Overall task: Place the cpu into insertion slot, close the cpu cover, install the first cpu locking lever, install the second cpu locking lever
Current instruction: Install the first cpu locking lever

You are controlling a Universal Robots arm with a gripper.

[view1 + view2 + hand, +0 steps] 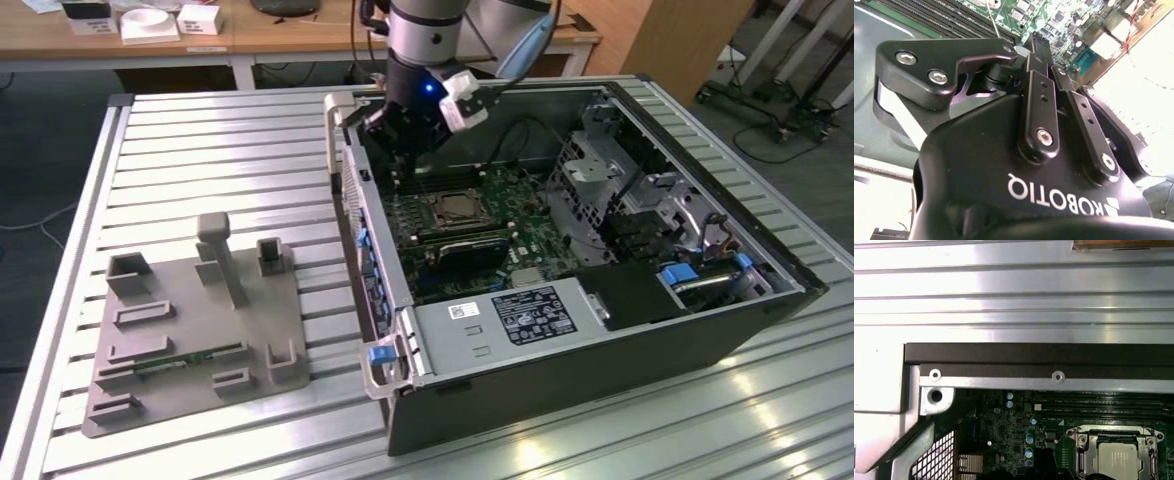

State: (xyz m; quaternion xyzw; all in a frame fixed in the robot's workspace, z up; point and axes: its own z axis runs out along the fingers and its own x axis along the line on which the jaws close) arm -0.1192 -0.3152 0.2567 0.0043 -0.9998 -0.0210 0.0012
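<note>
one cpu near the hand

We find open room straight down over the insertion slot in the middle of the board, hemmed by the case's side wall on the exterior view's left, the drive cage on its right and the power supply box nearer the camera.
</note>
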